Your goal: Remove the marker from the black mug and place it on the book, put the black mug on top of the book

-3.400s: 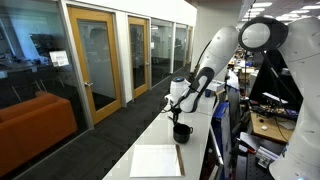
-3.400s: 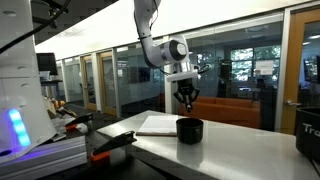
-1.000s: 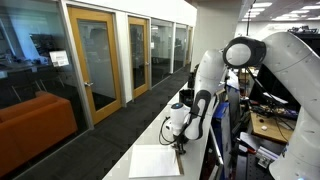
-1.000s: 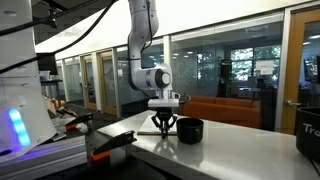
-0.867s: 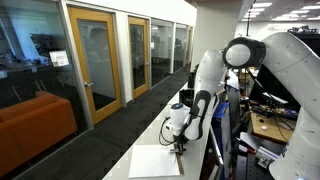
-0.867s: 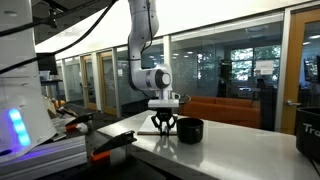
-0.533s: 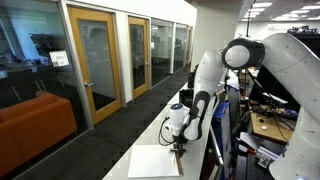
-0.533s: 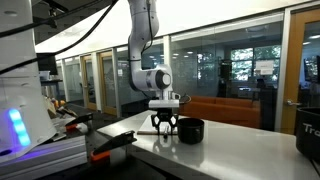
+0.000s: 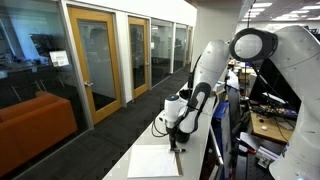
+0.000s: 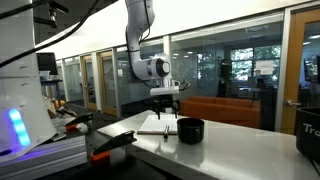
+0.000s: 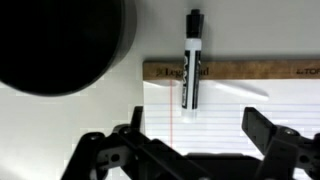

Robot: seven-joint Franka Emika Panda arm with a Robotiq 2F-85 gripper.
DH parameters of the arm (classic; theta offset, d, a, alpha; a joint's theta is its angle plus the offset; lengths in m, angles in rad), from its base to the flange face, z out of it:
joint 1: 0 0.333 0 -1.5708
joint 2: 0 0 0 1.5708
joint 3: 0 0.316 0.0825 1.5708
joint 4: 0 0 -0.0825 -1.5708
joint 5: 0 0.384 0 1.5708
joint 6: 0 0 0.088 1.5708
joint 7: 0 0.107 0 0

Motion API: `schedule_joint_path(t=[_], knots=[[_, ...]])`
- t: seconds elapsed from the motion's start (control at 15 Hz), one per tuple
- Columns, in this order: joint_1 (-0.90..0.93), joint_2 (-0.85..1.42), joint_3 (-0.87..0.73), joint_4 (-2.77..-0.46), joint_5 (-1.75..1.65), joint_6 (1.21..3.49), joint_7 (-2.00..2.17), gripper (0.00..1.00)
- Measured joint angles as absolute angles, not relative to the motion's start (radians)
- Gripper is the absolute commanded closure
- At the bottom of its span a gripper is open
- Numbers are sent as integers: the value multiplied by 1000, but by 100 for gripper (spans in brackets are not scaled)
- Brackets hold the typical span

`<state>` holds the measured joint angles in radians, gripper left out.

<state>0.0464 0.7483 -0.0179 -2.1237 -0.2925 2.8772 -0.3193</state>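
In the wrist view the marker (image 11: 190,60) lies free. Its lower half rests on the book (image 11: 235,105), a lined white pad with a brown top strip, and its cap end hangs past that strip over the table. The black mug (image 11: 55,45) stands beside the book at upper left. My gripper (image 11: 198,140) hangs open above the page, holding nothing, with its fingers (image 11: 262,130) spread on either side below the marker. In an exterior view the gripper (image 10: 163,112) hovers over the book (image 10: 152,127), and the mug (image 10: 190,130) stands just beside it.
The white table (image 10: 230,155) is long and narrow, with the book (image 9: 155,161) near one end. A wider black vessel (image 10: 308,130) stands at the table's far side. A white device (image 10: 20,100) and an orange-black tool (image 10: 100,150) lie on another side.
The jaws have opened and let go of the marker, which now lies on the book's top edge. The gripper has risen from the book.
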Motion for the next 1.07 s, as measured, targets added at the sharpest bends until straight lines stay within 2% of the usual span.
schedule_joint_path(t=[0.53, 1.07], knots=[[67, 561, -107, -2144, -292, 2705, -211, 0], [40, 585, -157, -2147, -292, 2628, -158, 0]])
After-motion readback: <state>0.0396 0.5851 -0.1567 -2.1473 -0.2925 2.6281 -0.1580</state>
